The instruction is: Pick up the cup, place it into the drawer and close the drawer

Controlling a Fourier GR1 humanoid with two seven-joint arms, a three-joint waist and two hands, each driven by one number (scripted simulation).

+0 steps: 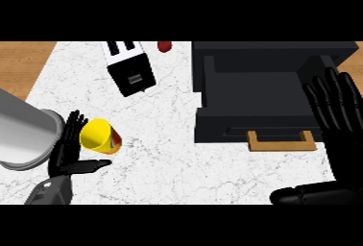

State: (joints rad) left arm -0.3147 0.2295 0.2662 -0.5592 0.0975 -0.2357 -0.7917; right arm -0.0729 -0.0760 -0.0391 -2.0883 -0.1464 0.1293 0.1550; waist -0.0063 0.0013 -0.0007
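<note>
Yellow, the cup stands upright on the white marble counter near its left edge, touching the straight fingers of the open left hand. Toward the right edge, the right hand stands open, fingers up, beside the black drawer, which is pulled out with its tan handle forward.

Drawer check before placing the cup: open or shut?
Open: the drawer stands pulled out from its cabinet, dark inside showing, wooden handle toward the robot.

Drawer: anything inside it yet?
Nothing visible inside the open drawer: only its dark interior shows. The right hand, open, covers its right edge, so that part can't be checked. The cup is on the counter by the left hand.
</note>
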